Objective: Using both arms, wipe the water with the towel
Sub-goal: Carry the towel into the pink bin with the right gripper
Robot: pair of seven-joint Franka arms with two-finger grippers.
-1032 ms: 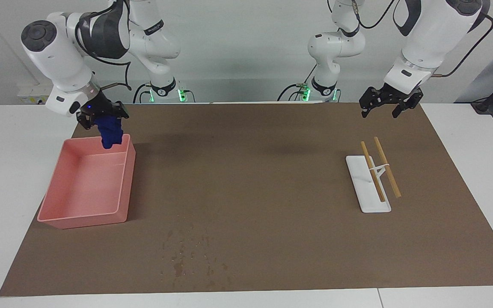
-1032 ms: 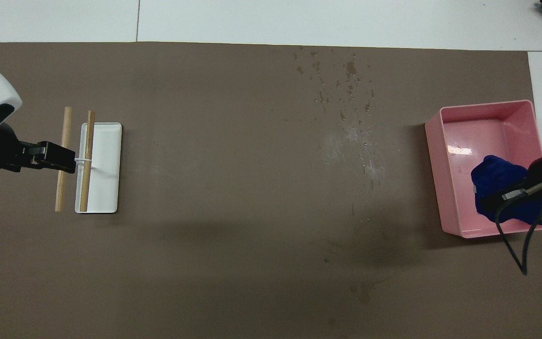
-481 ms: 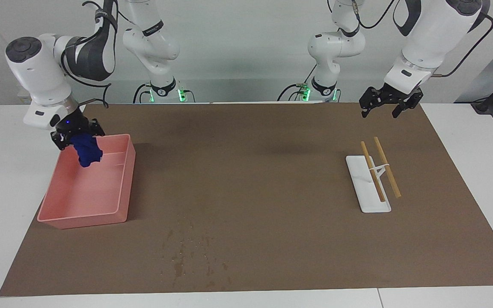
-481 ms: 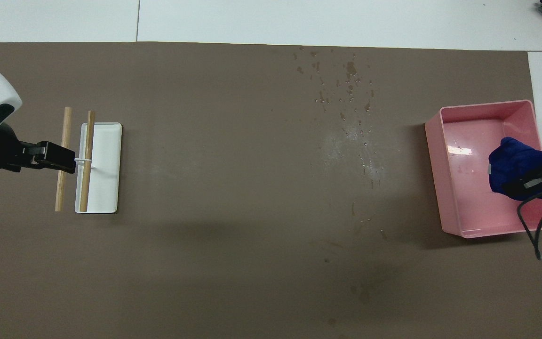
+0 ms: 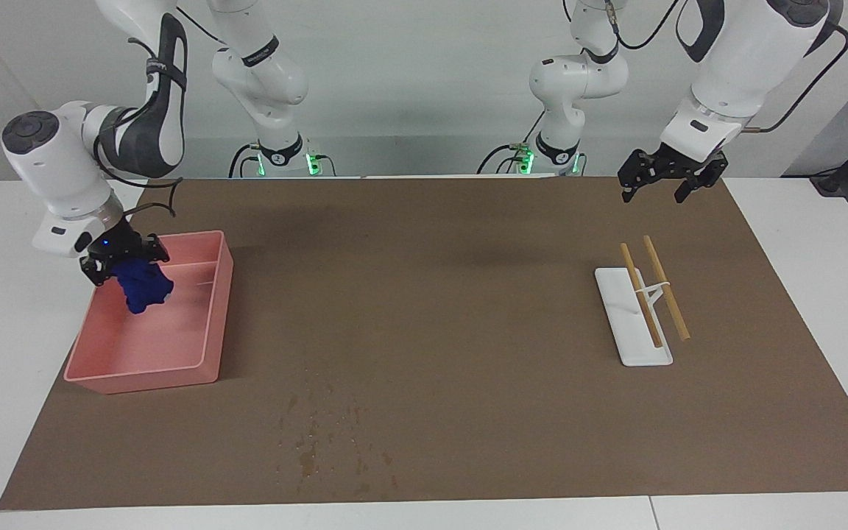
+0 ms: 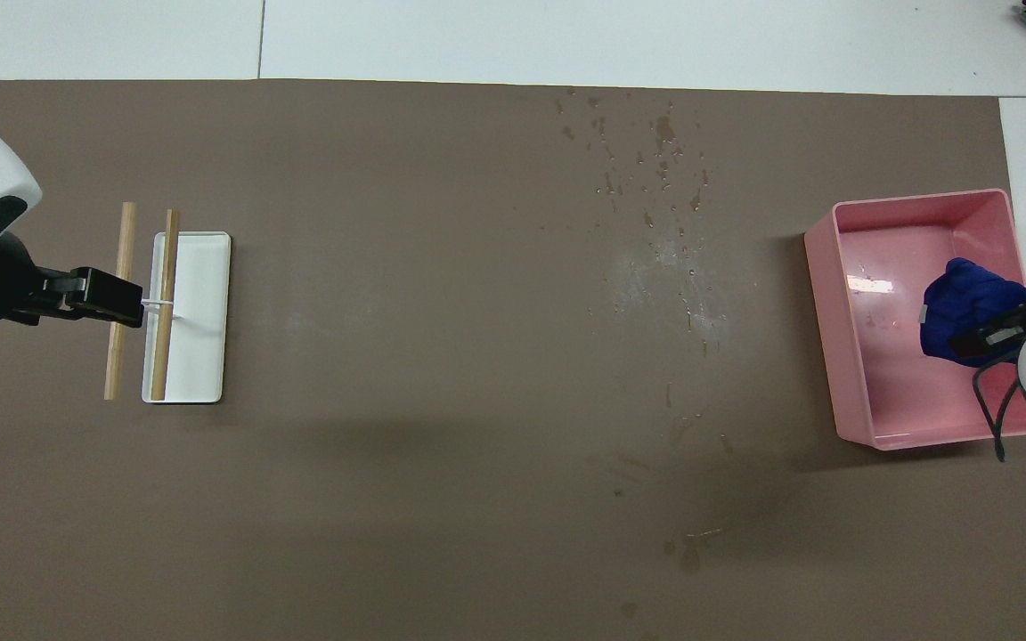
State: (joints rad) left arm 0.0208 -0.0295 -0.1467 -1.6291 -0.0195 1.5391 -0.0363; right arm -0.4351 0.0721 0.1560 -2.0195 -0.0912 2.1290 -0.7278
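My right gripper (image 5: 124,263) is shut on a bunched dark blue towel (image 5: 144,288), which hangs low inside the pink bin (image 5: 212,313); the towel also shows in the overhead view (image 6: 958,307) over the bin (image 6: 842,356). Water drops (image 5: 321,442) are scattered on the brown mat near the table edge farthest from the robots, and they show in the overhead view (image 6: 655,178) too. My left gripper (image 5: 665,177) waits in the air over the mat at the left arm's end, above the wooden rack (image 5: 652,291); it also shows in the overhead view (image 6: 103,298).
A white tray (image 5: 634,346) with two wooden rods (image 6: 143,303) across it stands at the left arm's end. The brown mat (image 5: 431,294) covers most of the white table.
My right gripper has carried the blue towel from above the bin's near rim out over the bin and lowered it inside. The left arm has not moved.
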